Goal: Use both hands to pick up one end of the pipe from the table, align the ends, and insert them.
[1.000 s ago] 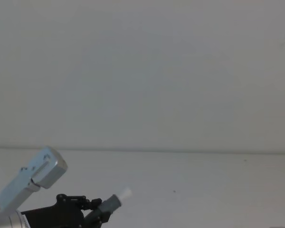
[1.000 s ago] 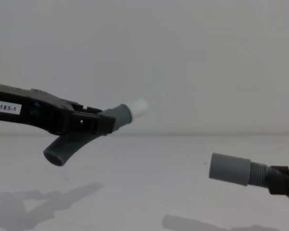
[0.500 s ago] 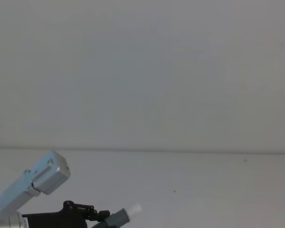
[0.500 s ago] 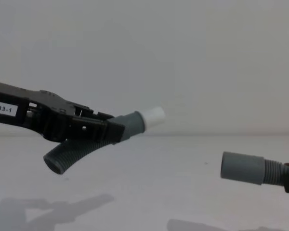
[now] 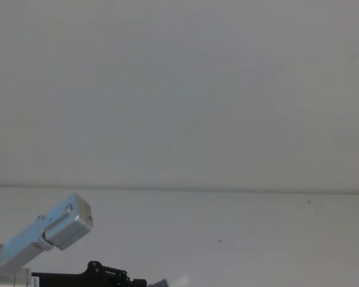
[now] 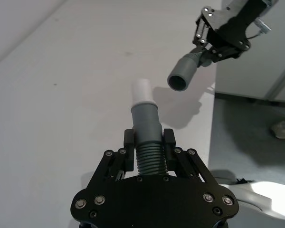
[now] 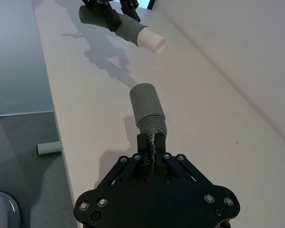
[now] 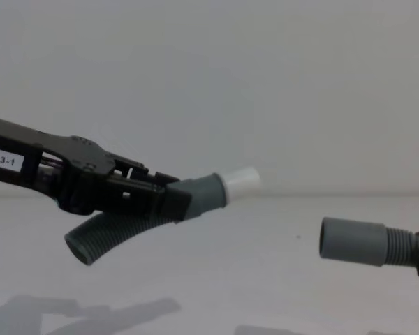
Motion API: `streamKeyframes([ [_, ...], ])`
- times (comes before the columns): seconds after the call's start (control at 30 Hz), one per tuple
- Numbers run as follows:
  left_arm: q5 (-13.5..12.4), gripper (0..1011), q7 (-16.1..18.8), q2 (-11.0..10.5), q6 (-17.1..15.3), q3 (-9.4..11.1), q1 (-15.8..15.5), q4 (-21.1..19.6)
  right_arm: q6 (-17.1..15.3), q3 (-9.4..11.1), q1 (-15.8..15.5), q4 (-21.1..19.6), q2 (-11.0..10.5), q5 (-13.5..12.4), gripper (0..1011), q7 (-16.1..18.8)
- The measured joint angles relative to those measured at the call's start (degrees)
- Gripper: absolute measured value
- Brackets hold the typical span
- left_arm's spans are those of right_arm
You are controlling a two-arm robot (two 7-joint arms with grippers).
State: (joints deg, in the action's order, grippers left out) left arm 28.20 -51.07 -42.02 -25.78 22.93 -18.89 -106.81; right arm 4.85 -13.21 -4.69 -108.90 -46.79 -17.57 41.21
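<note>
Spigot hose sits clamped in my left gripper, tip projecting toward 2 o'clock; right gripper clamps sleeve hose.

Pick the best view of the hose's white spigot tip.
Left wrist view: the white spigot tip of the grey ribbed hose sits centred and unblocked, ahead of the left gripper. Chest view shows it side-on; right wrist view, farther off; head view, a sliver at the bottom edge.

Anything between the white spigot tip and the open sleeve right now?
Nothing. In the chest view the white spigot tip and the sleeve are apart, with just open air above the table between; the left wrist view agrees.
</note>
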Motion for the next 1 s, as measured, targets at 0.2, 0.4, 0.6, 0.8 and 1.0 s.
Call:
streamKeyframes([
  [0.2,0.09,327,-2.21,-0.26,0.08,1.46,-1.78,0.98,0.67,-0.35,0.52,0.15,-0.32,-0.32,67,0.55],
  [0.4,0.0,327,-3.73,-0.21,0.18,3.0,-3.36,1.96,1.23,-0.75,1.09,0.3,-0.53,-0.66,64,0.95],
  [0.6,-0.39,327,-5.09,0.25,0.34,4.82,-5.0,3.01,1.53,-1.13,1.64,0.37,-0.61,-1.08,62,1.16],
  [0.8,-0.53,327,-5.69,0.6,0.36,5.84,-5.93,3.64,1.73,-1.44,2.09,0.34,-0.65,-1.53,61,1.18],
  [1.0,-0.49,327,-5.93,0.77,0.37,6.5,-6.59,4.02,1.87,-1.74,2.47,0.28,-0.73,-1.94,61,1.2],
])
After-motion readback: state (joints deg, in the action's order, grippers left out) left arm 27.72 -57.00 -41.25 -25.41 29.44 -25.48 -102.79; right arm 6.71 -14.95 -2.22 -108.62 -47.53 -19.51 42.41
